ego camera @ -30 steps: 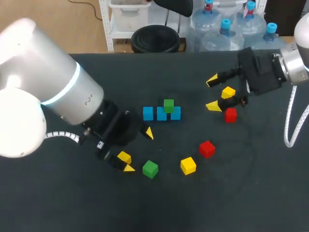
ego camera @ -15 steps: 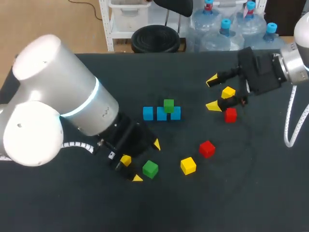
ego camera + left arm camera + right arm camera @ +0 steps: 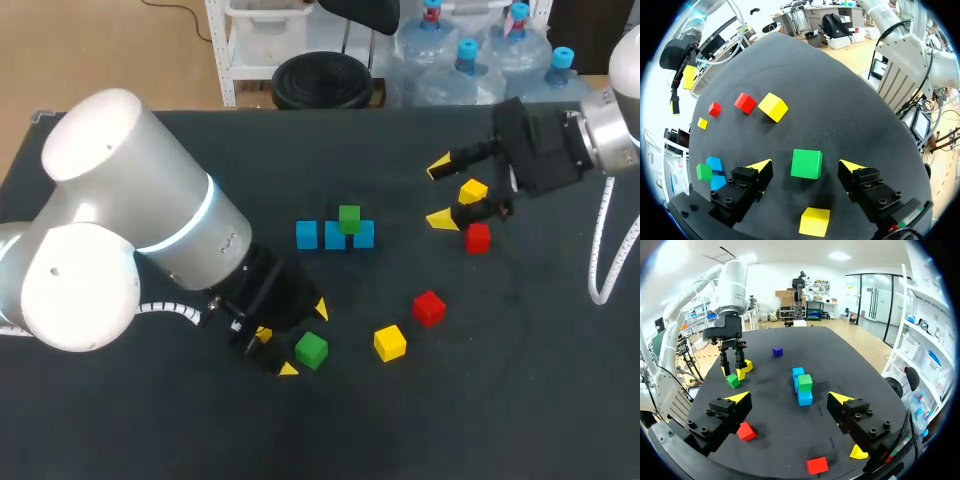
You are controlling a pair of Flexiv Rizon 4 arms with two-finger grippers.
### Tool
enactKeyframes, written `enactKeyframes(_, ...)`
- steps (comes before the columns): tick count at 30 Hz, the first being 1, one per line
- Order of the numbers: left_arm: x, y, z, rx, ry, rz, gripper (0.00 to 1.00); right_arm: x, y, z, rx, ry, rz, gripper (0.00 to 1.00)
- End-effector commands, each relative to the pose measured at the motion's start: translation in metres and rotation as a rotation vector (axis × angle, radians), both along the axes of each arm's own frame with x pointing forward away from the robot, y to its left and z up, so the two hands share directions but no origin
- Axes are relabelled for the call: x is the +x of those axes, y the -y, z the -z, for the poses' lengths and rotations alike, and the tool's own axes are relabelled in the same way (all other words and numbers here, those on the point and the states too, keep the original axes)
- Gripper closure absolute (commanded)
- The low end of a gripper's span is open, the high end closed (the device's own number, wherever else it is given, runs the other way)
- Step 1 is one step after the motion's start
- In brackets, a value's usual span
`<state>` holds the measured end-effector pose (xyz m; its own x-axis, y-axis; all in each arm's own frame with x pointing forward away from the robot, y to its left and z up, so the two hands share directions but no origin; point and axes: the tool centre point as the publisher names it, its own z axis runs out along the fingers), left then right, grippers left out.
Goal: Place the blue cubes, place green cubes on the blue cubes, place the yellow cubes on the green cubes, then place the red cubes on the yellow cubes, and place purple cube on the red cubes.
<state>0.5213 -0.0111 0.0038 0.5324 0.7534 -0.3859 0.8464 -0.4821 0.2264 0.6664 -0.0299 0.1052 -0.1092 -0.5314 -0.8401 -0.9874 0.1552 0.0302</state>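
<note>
Black cloth covers the desk [image 3: 560, 400]. Closest to the near edge, left of the middle, the left gripper [image 3: 303, 339] is low over the cloth with its fingers spread wide. The loose green cube [image 3: 311, 350] sits between the two yellow tips with a gap on each side, so nothing is gripped. Just behind that cube, under the wrist, lies the near yellow cube [image 3: 814, 221].

To the right on the cloth are the middle yellow cube [image 3: 390, 342] and, a little farther in, the middle red cube [image 3: 428, 307], apart from each other.

At mid-desk three blue cubes [image 3: 335, 236] form a row running left to right. The stacked green cube [image 3: 349, 217] rests on top, toward the row's right end.

Farther on, toward the far right corner, the right gripper [image 3: 438, 192] points leftward, its fingers also wide apart and holding nothing. The far yellow cube [image 3: 473, 189] lies beneath it, behind the tips, and the far red cube [image 3: 477, 238] is just beside its nearer finger.

From the right wrist, the purple cube [image 3: 777, 351] lies beyond the blue row, toward the desk's left edge. All these cubes sit well in from the edges.
</note>
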Motion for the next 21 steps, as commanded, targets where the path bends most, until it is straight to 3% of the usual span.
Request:
enactKeyframes(1,0.0038,0.0038,0.0056,0.006,-0.003,-0.001,0.18,0.0003,-0.0002,0.0006,0.002,0.001,-0.001,0.00)
enactKeyframes(18,0.0055,0.0060,0.0072,0.022,-0.020,-0.006,0.65,0.0003,-0.0002,0.0006,0.002,0.001,-0.001,0.00)
enactKeyframes(21,0.0049,0.0050,0.0045,0.028,-0.024,-0.010,0.83,0.0003,-0.0002,0.0006,0.002,0.001,-0.001,0.00)
